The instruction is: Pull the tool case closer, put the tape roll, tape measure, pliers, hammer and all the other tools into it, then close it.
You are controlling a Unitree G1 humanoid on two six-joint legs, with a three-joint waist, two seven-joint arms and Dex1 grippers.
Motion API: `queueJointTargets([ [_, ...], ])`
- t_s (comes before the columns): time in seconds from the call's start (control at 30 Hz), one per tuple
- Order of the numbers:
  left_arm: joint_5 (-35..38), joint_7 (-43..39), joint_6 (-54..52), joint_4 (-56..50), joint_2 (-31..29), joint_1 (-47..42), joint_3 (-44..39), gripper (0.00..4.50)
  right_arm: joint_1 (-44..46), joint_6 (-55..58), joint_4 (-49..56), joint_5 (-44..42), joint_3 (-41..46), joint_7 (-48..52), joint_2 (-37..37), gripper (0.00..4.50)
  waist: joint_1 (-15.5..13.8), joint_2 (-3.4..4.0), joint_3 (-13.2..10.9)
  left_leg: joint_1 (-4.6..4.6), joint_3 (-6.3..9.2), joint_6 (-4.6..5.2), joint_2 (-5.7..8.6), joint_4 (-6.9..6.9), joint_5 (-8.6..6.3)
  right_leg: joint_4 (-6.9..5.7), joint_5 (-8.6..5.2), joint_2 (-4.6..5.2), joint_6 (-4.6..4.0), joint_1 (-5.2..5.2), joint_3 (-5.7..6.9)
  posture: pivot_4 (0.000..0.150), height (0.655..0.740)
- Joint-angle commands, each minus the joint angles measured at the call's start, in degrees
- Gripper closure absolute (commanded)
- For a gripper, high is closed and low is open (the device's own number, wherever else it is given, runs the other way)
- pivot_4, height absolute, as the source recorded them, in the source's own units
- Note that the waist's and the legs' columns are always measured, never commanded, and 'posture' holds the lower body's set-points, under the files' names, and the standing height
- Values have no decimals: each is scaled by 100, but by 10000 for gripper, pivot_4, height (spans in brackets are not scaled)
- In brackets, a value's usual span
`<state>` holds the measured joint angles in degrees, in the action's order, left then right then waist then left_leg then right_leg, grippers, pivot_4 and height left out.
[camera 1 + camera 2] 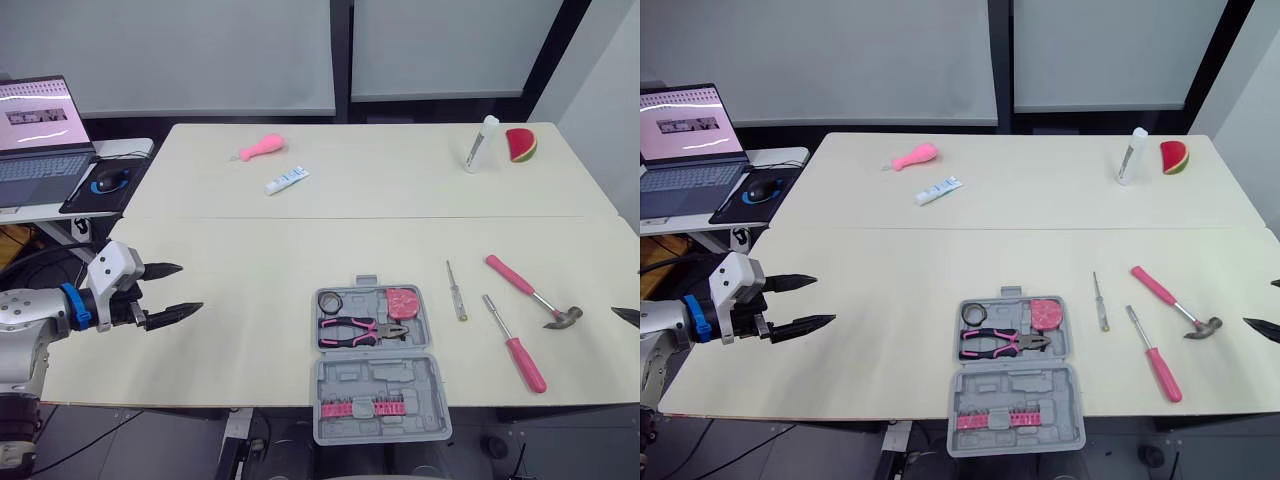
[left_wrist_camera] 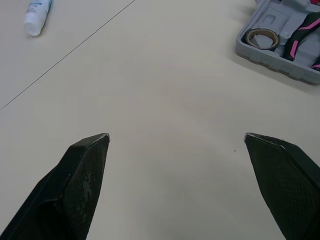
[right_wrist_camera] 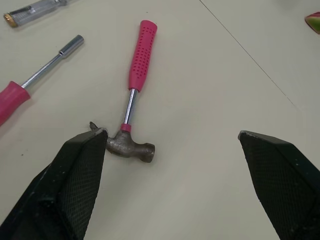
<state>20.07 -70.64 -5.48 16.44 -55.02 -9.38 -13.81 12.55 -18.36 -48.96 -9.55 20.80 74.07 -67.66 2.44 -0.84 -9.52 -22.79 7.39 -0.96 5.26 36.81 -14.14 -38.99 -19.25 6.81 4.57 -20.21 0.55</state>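
The tool case (image 1: 372, 384) lies open at the near middle of the counter (image 1: 250, 260), with the tape roll (image 1: 329, 301), tape measure (image 1: 402, 300) and pliers (image 1: 360, 329) already seated in its far half. The hammer (image 3: 131, 100), a pink-handled driver (image 1: 516, 345) and a slim screwdriver (image 1: 456, 290) lie out on the counter to its right. Pulling the tool case closer is judged to be the step in hand: the right gripper (image 3: 172, 133) hangs over the hammer with jaws spread wide and empty. One finger sits just beside the claw of the head, and the pink handle runs away to the far left. The head is off-centre between the jaws, so when the hammer's turn comes the gripper should be shifted until the steel shaft or the near end of the handle lies midway. It should then be turned so that the jaws close across the shaft and not along it. A grip close to the head is advised, since the weight is likely concentrated there and a hold far up the handle could let the tool swing. The driver beside it should be kept clear of the closing fingers. The left gripper (image 1: 190, 288) is held open and empty at the left edge of the counter, well apart from the case. It could be used to steady the case when the hammer is set in.
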Motion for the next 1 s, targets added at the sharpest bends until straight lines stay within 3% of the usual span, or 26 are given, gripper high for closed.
queueJointTargets([
  [0.03,64,19,-137,-366,-12,77,-43,0,156,3,29,-2,-112,62,-114,372,0,0,0,0,0,0,0,0,0,0,0,0,0,0,1,1500,7400],
  [0.2,132,0,-421,-1208,114,483,142,0,-255,326,1187,20,-457,-58,163,372,-1,5,3,-2,1,0,0,0,0,1,0,1,0,0,-1,1500,7400],
  [0.27,18,-31,-350,-1559,148,679,290,0,-547,598,1977,-32,-553,-134,287,4206,-6,5,3,-3,3,0,-2,1,0,1,0,0,0,0,0,1500,7400],
  [0.37,-28,141,-599,-2231,256,937,594,5939,-975,1036,3283,-50,-742,-320,532,13065,-31,7,3,-6,3,0,-2,3,0,1,0,1,0,0,0,1500,7400],
  [0.43,-79,246,-725,-2529,304,1037,764,12429,-1144,1247,3883,6,-850,-475,660,19823,-51,8,4,-5,2,0,-1,5,0,1,0,2,0,1,-1,1500,7400],
  [0.6,-453,538,-719,-3030,506,1180,1365,28018,-1331,1854,5266,188,-1445,-690,879,28718,-91,8,4,-7,4,0,0,7,0,2,0,2,1,3,3,1500,7400],
  [0.77,-701,835,-741,-3112,760,1264,1715,44136,-1269,2250,5924,411,-1930,-848,1009,37112,-91,7,4,-7,6,0,1,8,0,3,0,2,1,3,4,1500,7400],
  [0.93,-1051,1111,-738,-2955,1060,1141,2185,45000,-1250,2362,6060,693,-2363,-1019,1139,44309,-97,5,3,-7,9,1,3,8,0,4,0,3,1,6,7,1500,7400],
  [1.0,-1242,1188,-665,-2816,1196,1045,2421,45000,-1198,2398,6046,832,-2552,-1093,1230,44942,-98,5,3,-7,9,0,3,8,0,4,0,2,1,6,8,1500,7400],
])
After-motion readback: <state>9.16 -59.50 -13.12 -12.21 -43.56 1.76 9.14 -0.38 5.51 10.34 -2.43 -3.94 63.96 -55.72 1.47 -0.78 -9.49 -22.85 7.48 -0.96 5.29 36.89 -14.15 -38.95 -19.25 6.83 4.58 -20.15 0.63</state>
